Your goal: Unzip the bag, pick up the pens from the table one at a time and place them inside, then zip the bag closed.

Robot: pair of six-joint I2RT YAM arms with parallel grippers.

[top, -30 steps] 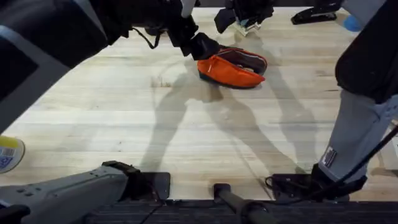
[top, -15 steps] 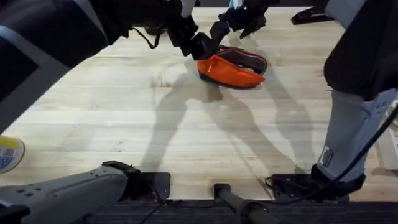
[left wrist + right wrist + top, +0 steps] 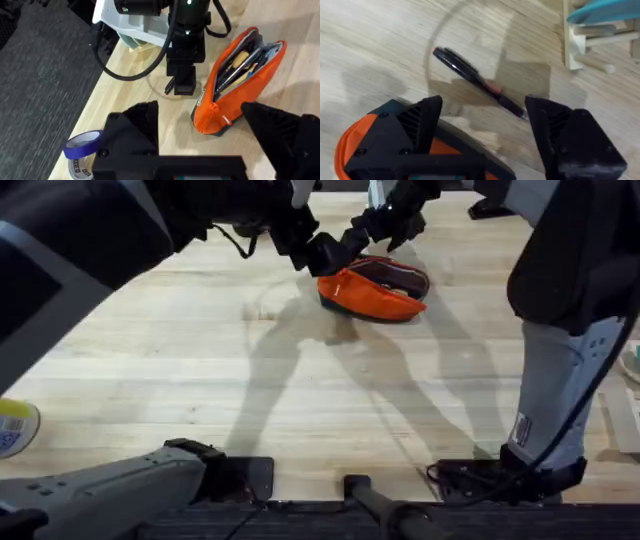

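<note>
Bag [image 3: 372, 292] unzipped on wood table [image 3: 300, 390]

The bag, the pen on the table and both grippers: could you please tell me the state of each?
bag: unzipped, mouth gaping, items inside.
black pen: lying flat on the table, outside the bag.
left gripper: open, at the bag's end.
right gripper: open, empty, above the pen.

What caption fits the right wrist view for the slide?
Right tool open above a black pen lying on the table, beside the orange bag.
</note>
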